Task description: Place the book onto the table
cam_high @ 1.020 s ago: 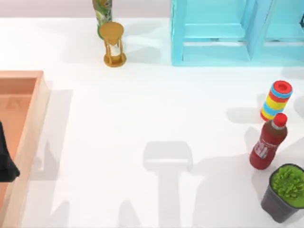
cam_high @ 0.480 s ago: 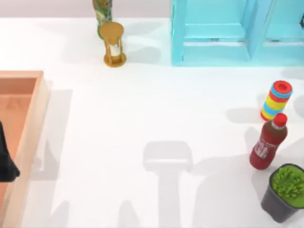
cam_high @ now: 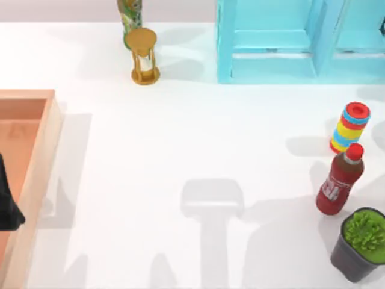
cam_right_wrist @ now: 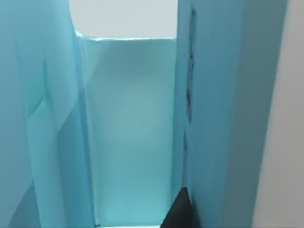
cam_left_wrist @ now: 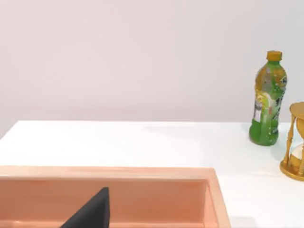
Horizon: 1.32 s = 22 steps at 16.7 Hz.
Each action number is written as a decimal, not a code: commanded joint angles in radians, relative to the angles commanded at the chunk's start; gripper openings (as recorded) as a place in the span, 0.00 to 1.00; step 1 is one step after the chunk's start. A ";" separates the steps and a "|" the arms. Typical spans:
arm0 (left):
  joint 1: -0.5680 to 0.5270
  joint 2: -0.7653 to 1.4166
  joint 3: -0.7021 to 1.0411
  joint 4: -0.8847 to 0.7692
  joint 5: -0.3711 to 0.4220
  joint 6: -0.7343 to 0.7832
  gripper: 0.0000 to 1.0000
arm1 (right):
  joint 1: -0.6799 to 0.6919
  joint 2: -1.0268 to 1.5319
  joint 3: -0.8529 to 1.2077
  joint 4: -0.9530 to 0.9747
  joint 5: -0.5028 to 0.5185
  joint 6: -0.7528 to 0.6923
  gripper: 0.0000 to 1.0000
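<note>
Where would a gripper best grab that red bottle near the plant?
Probably around the red bottle's wide body, below its narrow neck, coming in level from the top view's left. It stands upright and the table is bare there, while the plant pot and ring stack stand close elsewhere.

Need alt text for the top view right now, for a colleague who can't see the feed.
Top view: a white table with an orange-brown tray at the left edge, a light-blue shelf at the back right, and an hourglass beside a green bottle at the back. Along the right edge stand a striped ring stack, a red bottle and a potted plant.
</note>
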 joint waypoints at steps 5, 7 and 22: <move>0.000 0.000 0.000 0.000 0.000 0.000 1.00 | -0.041 -0.209 -0.120 -0.106 -0.047 0.002 0.00; 0.000 0.000 0.000 0.000 0.000 0.000 1.00 | -0.071 -0.346 -0.197 -0.174 -0.078 0.004 0.00; 0.000 0.000 0.000 0.000 0.000 0.000 1.00 | -0.219 -1.079 -0.570 -0.499 -0.236 0.007 0.00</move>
